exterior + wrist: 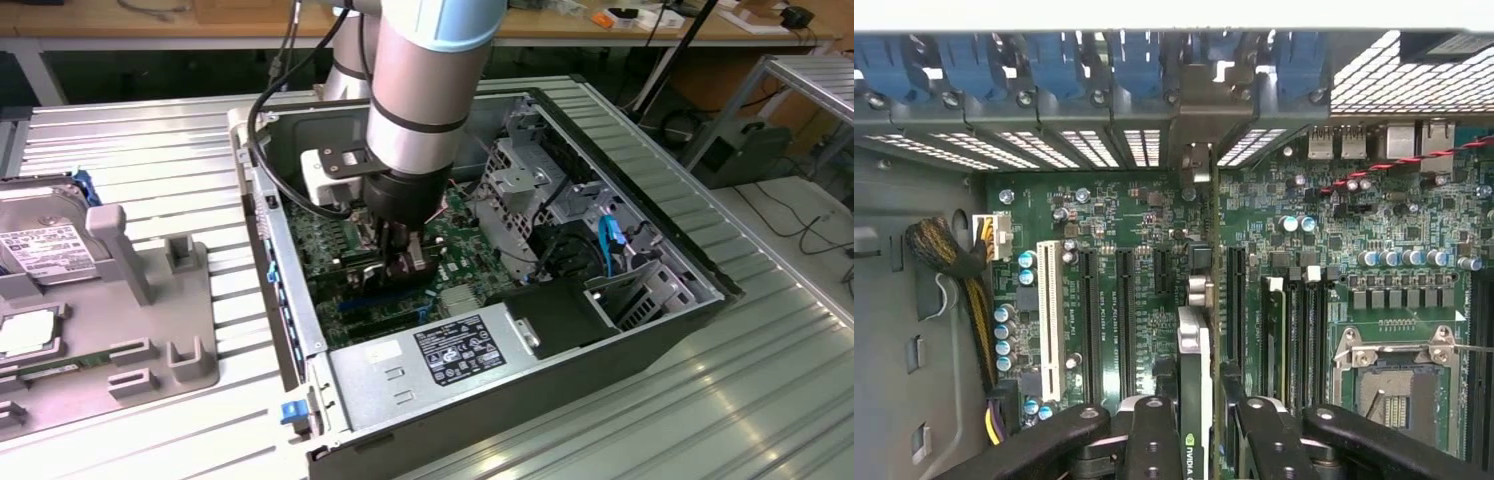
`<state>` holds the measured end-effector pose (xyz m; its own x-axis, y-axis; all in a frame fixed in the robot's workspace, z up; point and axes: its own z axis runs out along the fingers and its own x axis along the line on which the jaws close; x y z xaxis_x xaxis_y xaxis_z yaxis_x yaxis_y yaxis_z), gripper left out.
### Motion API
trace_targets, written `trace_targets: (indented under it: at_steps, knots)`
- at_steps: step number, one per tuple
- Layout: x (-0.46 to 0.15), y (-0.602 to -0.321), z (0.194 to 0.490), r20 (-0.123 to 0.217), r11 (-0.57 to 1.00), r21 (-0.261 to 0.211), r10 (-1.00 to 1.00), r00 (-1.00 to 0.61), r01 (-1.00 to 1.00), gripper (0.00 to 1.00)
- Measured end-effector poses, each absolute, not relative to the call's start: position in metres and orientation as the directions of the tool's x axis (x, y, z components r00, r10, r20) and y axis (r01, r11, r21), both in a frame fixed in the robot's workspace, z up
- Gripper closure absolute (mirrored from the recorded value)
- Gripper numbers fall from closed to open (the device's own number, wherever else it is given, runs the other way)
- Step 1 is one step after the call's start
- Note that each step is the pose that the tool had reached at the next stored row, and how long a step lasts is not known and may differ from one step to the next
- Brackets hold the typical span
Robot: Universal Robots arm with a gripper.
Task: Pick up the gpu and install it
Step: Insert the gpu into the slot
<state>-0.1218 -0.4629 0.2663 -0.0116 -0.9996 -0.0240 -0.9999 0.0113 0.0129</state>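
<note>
In the wrist view the tool is partly closed, its black fingers clamped on either side of the gpu, held on edge above the green motherboard. Beyond the motherboard sit the blue card-slot latches. In the exterior view the arm reaches down into the open computer case, standing on the ribbed metal worktop.

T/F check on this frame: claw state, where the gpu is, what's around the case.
1. The claw grips the gpu edge-on. True.
2. The gpu lies on the gray tray. False: it is held inside the computer case, above the motherboard.
3. The case's side is open. True.
4. The white slot holds a card. False: it is empty.
5. A hard drive sits outside the case. True.
</note>
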Motion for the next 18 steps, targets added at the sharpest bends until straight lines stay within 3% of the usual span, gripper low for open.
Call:
trace_targets:
  at_steps: [18]
  knots:
    - [-0.125,-0.461,0.256,-0.024,0.017,0.012,-1.0,-0.017,-1.0,0.73]
